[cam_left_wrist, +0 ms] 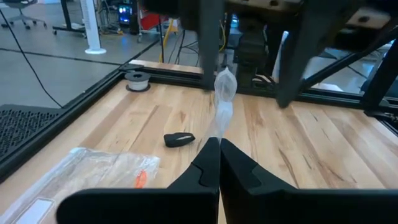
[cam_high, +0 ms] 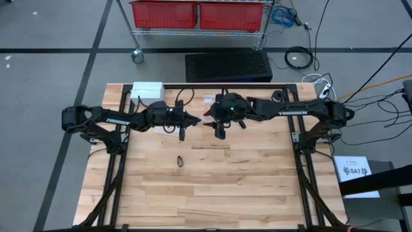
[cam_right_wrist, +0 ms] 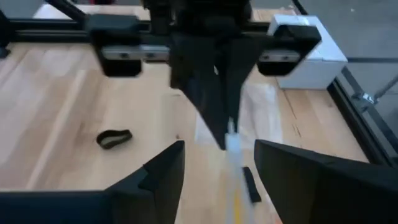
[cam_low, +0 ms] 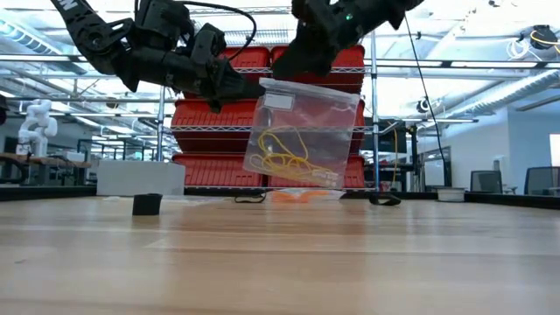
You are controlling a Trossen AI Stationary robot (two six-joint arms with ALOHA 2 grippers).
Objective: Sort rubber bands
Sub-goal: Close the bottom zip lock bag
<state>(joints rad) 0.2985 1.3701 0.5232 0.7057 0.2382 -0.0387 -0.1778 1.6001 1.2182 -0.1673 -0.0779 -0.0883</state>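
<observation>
A clear plastic bag (cam_low: pixel 302 131) with tan-yellow rubber bands (cam_low: pixel 284 157) in its lower part hangs above the table between both arms. My left gripper (cam_low: pixel 254 87) (cam_left_wrist: pixel 219 146) is shut on its top corner. My right gripper (cam_right_wrist: pixel 217 152) (cam_high: pixel 217 125) is open above the bag's top edge (cam_right_wrist: pixel 231 144), one finger on either side of it and neither touching. One black rubber band (cam_high: pixel 180 160) (cam_right_wrist: pixel 114 138) lies flat on the wood nearer the near edge. A second clear bag (cam_left_wrist: pixel 93 171) holding an orange-red band (cam_left_wrist: pixel 140 178) lies flat on the table. My left gripper pinches the clear bag's upper corner (cam_low: pixel 262 86) between its two fingers, coming level from the table's left. In its wrist view the plastic rises bunched (cam_left_wrist: pixel 222 99) out of the shut fingertips. The bag is lifted clear and hangs below the hold, slightly tilted.
A white box (cam_high: pixel 147 89) stands at the table's far left corner, and a small spool (cam_left_wrist: pixel 137 78) sits by the black frame rail. Red bins (cam_high: pixel 193 14) fill a wire rack beyond the far edge. Bare wood stretches across the near half.
</observation>
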